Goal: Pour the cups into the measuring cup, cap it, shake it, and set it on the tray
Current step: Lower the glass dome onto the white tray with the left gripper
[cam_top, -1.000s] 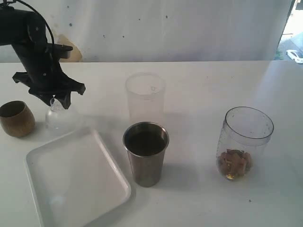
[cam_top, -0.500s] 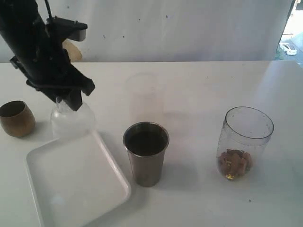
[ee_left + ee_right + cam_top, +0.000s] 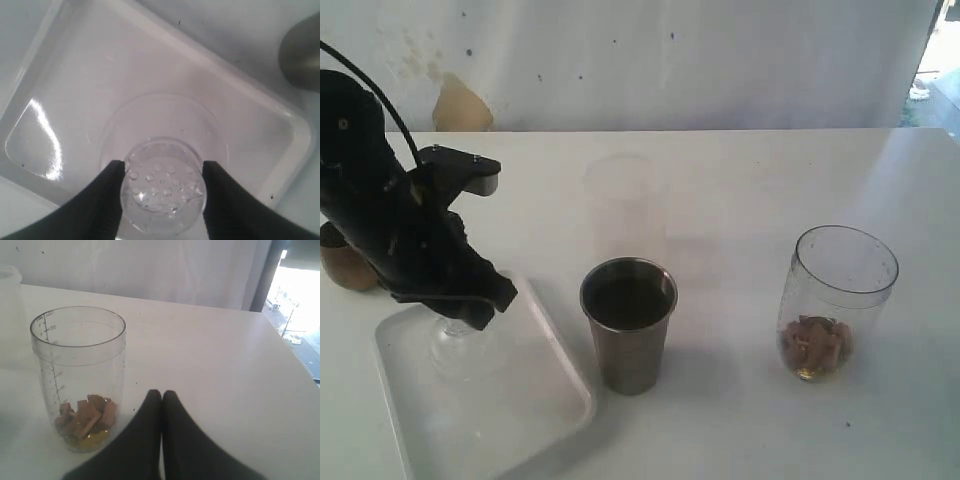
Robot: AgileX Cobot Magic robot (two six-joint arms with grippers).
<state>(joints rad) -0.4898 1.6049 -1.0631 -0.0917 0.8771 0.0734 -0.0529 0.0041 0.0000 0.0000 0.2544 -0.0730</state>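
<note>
White table (image 3: 750,180), plain white wall behind, nothing fancy. Your left gripper (image 3: 162,175) is pinching the bumpy top of the small clear dome lid (image 3: 160,117), wide rim down, low over the tray (image 3: 550,400); can't tell if it's touching. The measuring cup (image 3: 840,300) sits well off to the right with brown chunks in it, and the right gripper (image 3: 161,405) is pressed together near it. If you're capping, I'd lift clear of the steel tumbler (image 3: 628,325) in between, keep the lid level, and centre it over the rim before lowering.

Exterior raised, left wrist close, tray (image 3: 530,400) shared
</note>
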